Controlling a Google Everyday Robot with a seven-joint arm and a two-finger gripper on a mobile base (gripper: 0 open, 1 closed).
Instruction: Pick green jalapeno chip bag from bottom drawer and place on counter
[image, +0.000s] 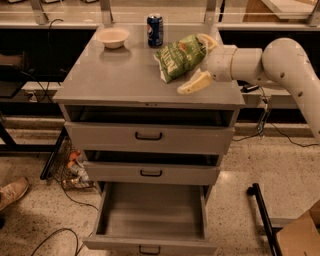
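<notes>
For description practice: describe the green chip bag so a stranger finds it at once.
On the counter of the grey drawer cabinet, toward its right side, is the green jalapeno chip bag, with the gripper at it. Unlike the blue can and pale bowl nearby, it is crinkly and green.

Cream end effector (192, 64) over grey counter (115, 75), beside green white-lettered chip bag (177, 57).

Single view. My one camera looks from above and in front of the drawer cabinet (226, 145), tilted down at its fronts from fairly near. The counter (115, 75) fills the upper frame and the open bottom drawer (150, 212) reaches the lower edge. The gripper (192, 62) enters from frame right, over the counter's right side.
</notes>
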